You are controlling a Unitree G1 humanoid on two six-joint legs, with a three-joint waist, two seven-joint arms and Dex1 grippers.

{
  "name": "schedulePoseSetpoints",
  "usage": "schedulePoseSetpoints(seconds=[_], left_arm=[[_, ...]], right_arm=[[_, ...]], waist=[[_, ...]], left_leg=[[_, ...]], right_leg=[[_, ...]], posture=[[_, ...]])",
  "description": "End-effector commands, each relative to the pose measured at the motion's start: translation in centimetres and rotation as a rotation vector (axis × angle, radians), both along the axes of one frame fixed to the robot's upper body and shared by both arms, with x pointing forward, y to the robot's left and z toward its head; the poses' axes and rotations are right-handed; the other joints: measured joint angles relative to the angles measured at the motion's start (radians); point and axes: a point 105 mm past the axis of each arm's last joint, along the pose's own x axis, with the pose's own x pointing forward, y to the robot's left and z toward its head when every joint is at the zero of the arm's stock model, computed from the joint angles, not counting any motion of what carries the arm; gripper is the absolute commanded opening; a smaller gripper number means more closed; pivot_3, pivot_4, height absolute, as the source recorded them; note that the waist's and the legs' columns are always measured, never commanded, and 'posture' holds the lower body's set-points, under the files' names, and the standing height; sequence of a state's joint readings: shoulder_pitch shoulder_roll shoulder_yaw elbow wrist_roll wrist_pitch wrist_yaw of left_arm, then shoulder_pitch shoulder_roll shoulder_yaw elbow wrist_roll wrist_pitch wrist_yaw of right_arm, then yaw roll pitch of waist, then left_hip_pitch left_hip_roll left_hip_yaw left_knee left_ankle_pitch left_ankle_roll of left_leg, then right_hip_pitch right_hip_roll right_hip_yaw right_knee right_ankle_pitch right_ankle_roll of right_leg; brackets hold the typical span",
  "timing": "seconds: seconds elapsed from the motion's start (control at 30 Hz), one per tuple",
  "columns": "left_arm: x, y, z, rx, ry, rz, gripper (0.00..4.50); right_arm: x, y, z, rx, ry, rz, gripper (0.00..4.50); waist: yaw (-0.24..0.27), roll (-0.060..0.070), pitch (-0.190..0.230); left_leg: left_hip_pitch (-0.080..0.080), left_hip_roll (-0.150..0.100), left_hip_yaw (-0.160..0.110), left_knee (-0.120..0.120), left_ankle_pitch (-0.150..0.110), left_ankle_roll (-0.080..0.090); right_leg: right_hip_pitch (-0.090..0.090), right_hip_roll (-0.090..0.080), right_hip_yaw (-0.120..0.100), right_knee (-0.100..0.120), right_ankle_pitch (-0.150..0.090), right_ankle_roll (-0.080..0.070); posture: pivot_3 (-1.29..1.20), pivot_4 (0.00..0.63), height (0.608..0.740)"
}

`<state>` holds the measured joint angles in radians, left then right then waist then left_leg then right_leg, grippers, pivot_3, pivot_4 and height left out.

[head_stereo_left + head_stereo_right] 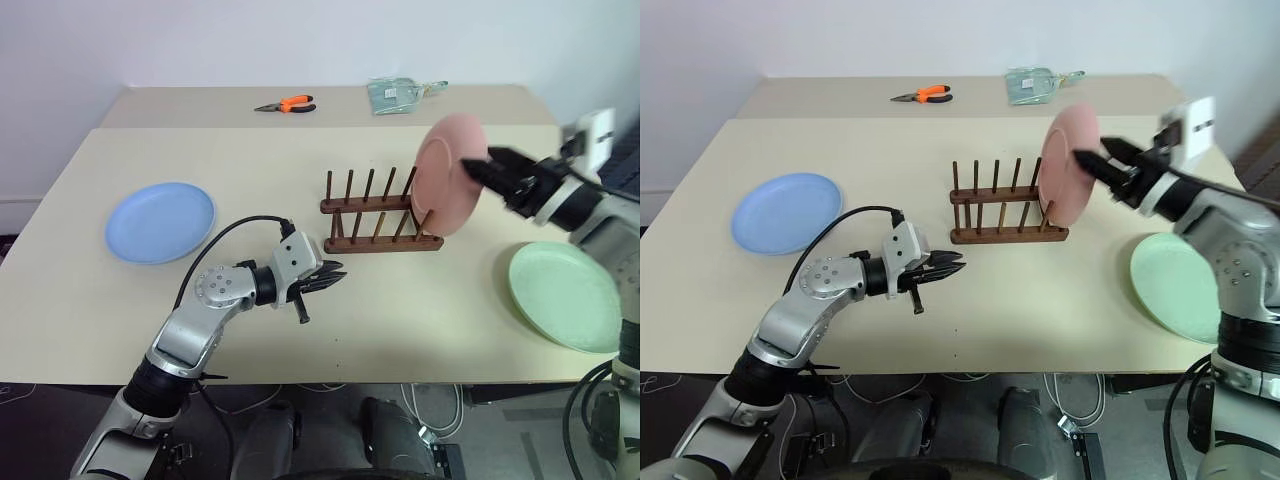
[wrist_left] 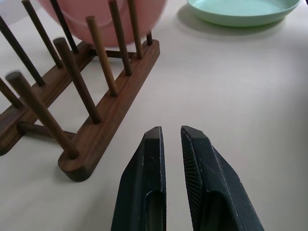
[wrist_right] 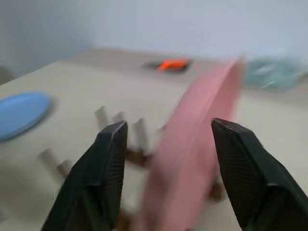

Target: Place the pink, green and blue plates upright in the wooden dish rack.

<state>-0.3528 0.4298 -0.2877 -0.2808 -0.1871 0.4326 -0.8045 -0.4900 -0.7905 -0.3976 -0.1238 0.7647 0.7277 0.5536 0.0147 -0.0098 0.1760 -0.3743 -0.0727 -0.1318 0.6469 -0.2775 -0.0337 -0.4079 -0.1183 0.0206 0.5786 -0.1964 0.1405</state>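
The pink plate (image 1: 449,173) is standing on edge in the wooden dish rack's (image 1: 380,226) right-end slot, between the right gripper's (image 1: 492,166) spread fingers, which are gripping nothing. The green plate (image 1: 565,295) is lying flat nearest that arm, while the left gripper (image 1: 328,277) is hovering nearly closed and empty, with the blue plate (image 1: 160,221) on its side.

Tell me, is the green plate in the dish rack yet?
No, the green plate lies flat on the table to the right of the wooden dish rack, which holds only the pink plate.
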Motion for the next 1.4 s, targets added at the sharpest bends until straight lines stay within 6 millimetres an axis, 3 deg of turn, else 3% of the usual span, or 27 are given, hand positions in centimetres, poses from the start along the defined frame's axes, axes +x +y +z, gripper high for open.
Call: schedulePoseSetpoints(seconds=[0.03, 0.13, 0.23, 0.3, 0.5, 0.6, 0.8, 0.83, 0.9, 1.0, 1.07, 1.17, 1.27, 1.4], left_arm=[[-0.6, -0.6, 1.0, -0.028, -0.027, -0.035, 0.55], [-0.5, -0.9, 0.7, -0.022, -0.019, -0.058, 0.55], [-0.5, -1.1, 0.6, -0.013, -0.016, -0.080, 0.55], [-0.4, -1.3, 0.5, -0.006, -0.016, -0.092, 0.55], [-0.5, -1.8, 0.3, -0.002, -0.006, -0.131, 0.55], [-0.5, -1.7, 0.2, 0.003, -0.005, -0.135, 0.55], [-0.6, -1.6, 0.1, 0.005, -0.005, -0.134, 0.55], [-0.6, -1.5, 0.0, 0.009, -0.006, -0.130, 0.55], [-0.5, -1.4, -0.1, 0.014, -0.007, -0.124, 0.55], [-0.4, -1.1, -0.1, 0.017, -0.009, -0.111, 0.55], [-0.4, -0.9, -0.2, 0.019, -0.010, -0.106, 0.55], [-0.2, -0.7, -0.2, 0.019, -0.014, -0.096, 0.55], [-0.1, -0.6, -0.2, 0.020, -0.018, -0.088, 0.55], [0.1, -0.5, -0.1, 0.012, -0.024, -0.073, 0.55]], right_arm=[[-2.0, -4.2, 1.4, -0.019, -0.053, -0.148, 2.49], [-4.4, -4.5, -4.0, -0.240, 0.144, -0.129, 2.49], [-6.4, -3.2, -8.2, -0.381, 0.292, -0.057, 3.39], [-7.1, -3.2, -10.5, -0.471, 0.361, -0.083, 4.36], [-7.8, -5.3, -15.7, -0.634, 0.531, -0.217, 4.44], [-7.5, -6.4, -16.6, -0.667, 0.558, -0.271, 3.61], [-6.7, -7.5, -16.2, -0.663, 0.547, -0.331, 0.55], [-6.4, -7.6, -15.7, -0.661, 0.530, -0.341, 0.04], [-5.8, -7.5, -14.3, -0.641, 0.482, -0.362, 0.04], [-3.8, -7.6, -8.3, -0.584, 0.240, -0.426, 0.04], [-2.9, -6.8, -3.2, -0.446, 0.051, -0.420, 0.04], [-3.3, -3.5, 5.1, -0.142, -0.221, -0.243, 0.04], [-4.4, -0.8, 8.6, 0.034, -0.314, -0.052, 0.04], [-5.8, 5.7, 11.5, 0.250, -0.343, 0.335, 0.04]], waist=[[0.004, -0.001, 0.000], [0.014, -0.001, -0.001], [0.004, 0.002, -0.001], [-0.008, 0.003, -0.001], [-0.004, 0.002, -0.001], [-0.001, 0.002, -0.001], [-0.001, 0.000, -0.001], [-0.002, 0.000, -0.001], [-0.005, 0.000, -0.001], [-0.006, 0.002, 0.000], [-0.007, 0.003, 0.001], [-0.007, 0.004, 0.002], [0.000, 0.001, 0.000], [-0.003, 0.000, 0.000]], left_leg=[[0.000, 0.000, 0.000, 0.000, 0.000, 0.000], [0.000, 0.000, -0.001, 0.000, 0.000, 0.001], [0.001, 0.000, 0.001, 0.000, -0.001, 0.001], [0.001, 0.001, 0.004, 0.000, -0.001, 0.001], [0.002, 0.001, 0.005, 0.001, -0.001, 0.001], [0.001, 0.001, 0.004, 0.001, -0.001, 0.001], [0.001, 0.001, 0.004, 0.002, -0.001, 0.001], [0.001, 0.001, 0.004, 0.002, -0.001, 0.001], [0.001, 0.001, 0.004, 0.002, -0.001, 0.001], [0.001, 0.001, 0.004, 0.001, -0.001, 0.001], [0.001, 0.001, 0.005, 0.002, -0.001, 0.001], [0.001, 0.001, 0.005, 0.001, -0.001, 0.001], [0.001, 0.001, 0.002, 0.000, -0.001, 0.001], [0.000, 0.001, -0.001, 0.000, -0.001, 0.001]], right_leg=[[0.000, 0.000, 0.000, 0.000, 0.000, 0.000], [0.001, 0.000, -0.001, -0.001, -0.001, 0.001], [0.001, 0.000, 0.000, 0.000, -0.003, 0.000], [0.000, -0.001, 0.002, 0.001, -0.005, 0.002], [0.000, 0.000, 0.002, 0.001, -0.005, 0.001], [0.000, -0.001, 0.002, 0.000, -0.004, 0.001], [0.001, -0.001, 0.002, -0.001, -0.004, 0.001], [0.001, -0.001, 0.002, -0.001, -0.004, 0.001], [0.001, -0.001, 0.002, 0.000, -0.004, 0.001], [0.000, 0.000, 0.002, 0.000, -0.004, 0.001], [0.000, -0.001, 0.003, 0.000, -0.004, 0.001], [0.000, 0.000, 0.003, 0.000, -0.004, 0.001], [0.000, 0.000, 0.001, 0.000, -0.001, 0.002], [0.001, -0.001, 0.000, -0.001, -0.002, -0.001]], posture=[[0.00, 0.150, 0.740], [0.00, 0.150, 0.740], [0.00, 0.150, 0.740], [0.00, 0.150, 0.740], [0.00, 0.150, 0.740], [0.00, 0.150, 0.740], [0.00, 0.150, 0.740], [0.00, 0.150, 0.740], [0.00, 0.150, 0.740], [0.00, 0.150, 0.740], [0.00, 0.150, 0.740], [0.00, 0.150, 0.740], [0.00, 0.150, 0.740], [0.00, 0.150, 0.740]])
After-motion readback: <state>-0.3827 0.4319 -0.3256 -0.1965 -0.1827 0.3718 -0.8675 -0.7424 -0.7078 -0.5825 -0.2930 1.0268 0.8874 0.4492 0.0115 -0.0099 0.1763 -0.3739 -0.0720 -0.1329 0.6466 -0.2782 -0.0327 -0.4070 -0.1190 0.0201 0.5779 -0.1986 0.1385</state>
